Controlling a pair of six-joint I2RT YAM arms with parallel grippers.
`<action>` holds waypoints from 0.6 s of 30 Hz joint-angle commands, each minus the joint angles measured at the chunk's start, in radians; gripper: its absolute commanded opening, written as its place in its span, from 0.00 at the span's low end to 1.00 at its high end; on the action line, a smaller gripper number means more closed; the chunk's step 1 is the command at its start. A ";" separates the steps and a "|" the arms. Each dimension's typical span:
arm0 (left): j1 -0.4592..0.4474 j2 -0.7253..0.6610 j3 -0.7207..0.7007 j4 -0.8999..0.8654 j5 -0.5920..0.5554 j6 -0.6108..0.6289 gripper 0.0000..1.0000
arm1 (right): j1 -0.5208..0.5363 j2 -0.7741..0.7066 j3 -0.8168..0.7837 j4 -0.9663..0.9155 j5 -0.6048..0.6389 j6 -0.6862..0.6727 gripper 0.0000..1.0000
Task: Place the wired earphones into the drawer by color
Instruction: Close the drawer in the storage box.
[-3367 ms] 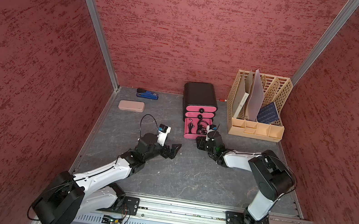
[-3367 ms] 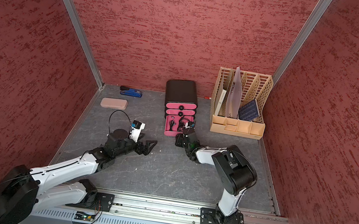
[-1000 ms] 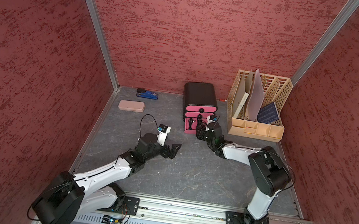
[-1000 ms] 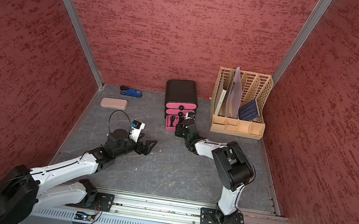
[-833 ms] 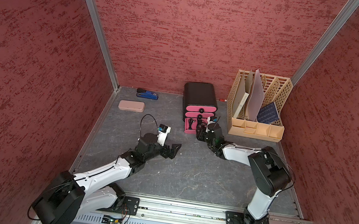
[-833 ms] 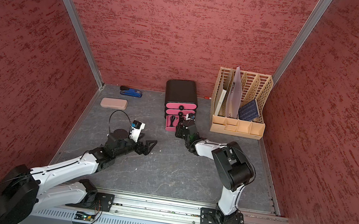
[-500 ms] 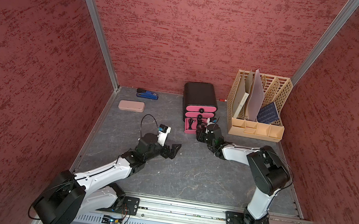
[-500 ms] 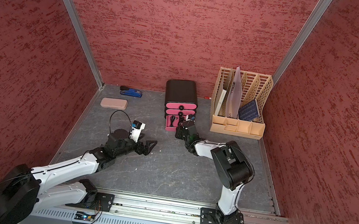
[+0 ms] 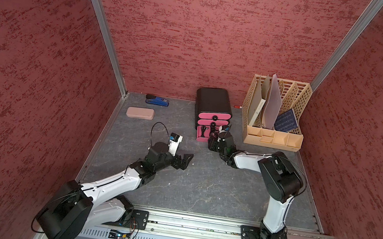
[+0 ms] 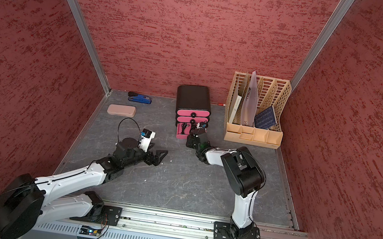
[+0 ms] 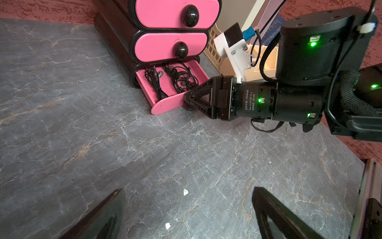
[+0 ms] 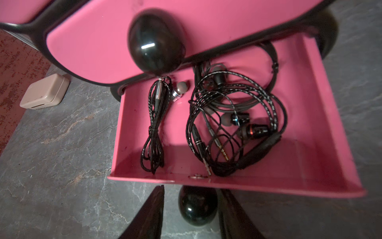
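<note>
The black cabinet has three pink drawers; the bottom drawer stands partly out. In it lie black wired earphones: a tied bundle and a looser tangle, also seen in the left wrist view as the bundle and the tangle. My right gripper is at that drawer's black knob. The knob sits between the fingers, with floor showing beside one of them. In both top views the right gripper is at the drawer front. My left gripper is open and empty over bare floor.
A beige file rack with papers stands right of the cabinet. A pink case and a blue stapler lie at the back left. Small white scraps lie on the grey floor.
Since the oldest frames my right gripper has moved toward the cabinet and the bottom drawer now sticks out less. In the last second it has barely shifted. The left arm has stayed still.
</note>
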State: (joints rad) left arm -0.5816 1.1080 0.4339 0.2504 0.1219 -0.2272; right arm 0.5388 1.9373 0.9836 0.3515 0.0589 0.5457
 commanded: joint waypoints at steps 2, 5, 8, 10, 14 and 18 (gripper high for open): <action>0.008 0.008 0.025 0.030 -0.003 0.012 1.00 | -0.013 0.033 0.053 0.049 0.037 -0.003 0.46; 0.008 0.009 0.024 0.031 -0.002 0.012 1.00 | -0.019 0.049 0.069 0.056 0.038 -0.001 0.45; 0.009 0.011 0.025 0.031 -0.002 0.012 1.00 | -0.025 0.065 0.084 0.064 0.039 0.001 0.45; 0.009 0.012 0.025 0.033 -0.003 0.012 1.00 | -0.029 0.078 0.100 0.063 0.037 0.003 0.45; 0.009 0.014 0.025 0.033 -0.004 0.012 1.00 | -0.044 0.104 0.135 0.048 0.000 0.036 0.46; 0.011 0.012 0.025 0.032 -0.003 0.013 1.00 | -0.054 0.123 0.139 0.087 -0.016 0.086 0.46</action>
State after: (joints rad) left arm -0.5781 1.1145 0.4339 0.2554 0.1219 -0.2272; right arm 0.4973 2.0346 1.0950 0.3882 0.0551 0.5861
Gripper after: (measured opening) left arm 0.996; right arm 0.459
